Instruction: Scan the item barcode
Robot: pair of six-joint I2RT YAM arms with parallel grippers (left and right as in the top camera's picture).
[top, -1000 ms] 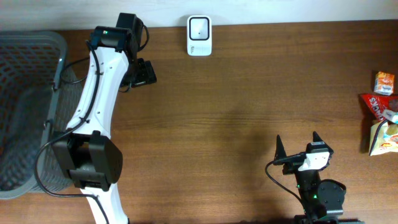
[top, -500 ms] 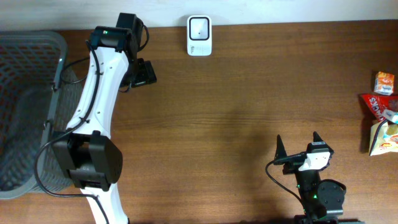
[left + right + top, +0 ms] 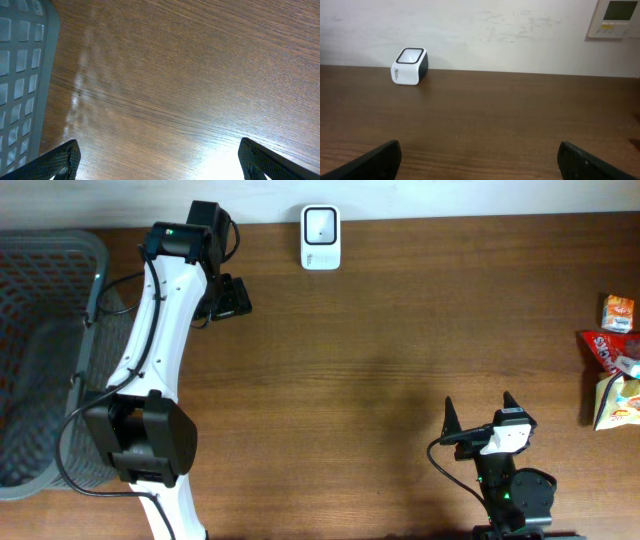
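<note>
While right gripper (image 3: pixel 478 406) gapes, snacks (image 3: pixel 605 350) — well apart

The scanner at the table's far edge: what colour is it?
The scanner is white with a black side; clearest in the right wrist view.

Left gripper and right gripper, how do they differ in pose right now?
The left gripper is extended to the far side beside the basket, camera facing down at the table; the right gripper sits tucked at the near edge, looking level toward the scanner. Both are open and empty.
</note>
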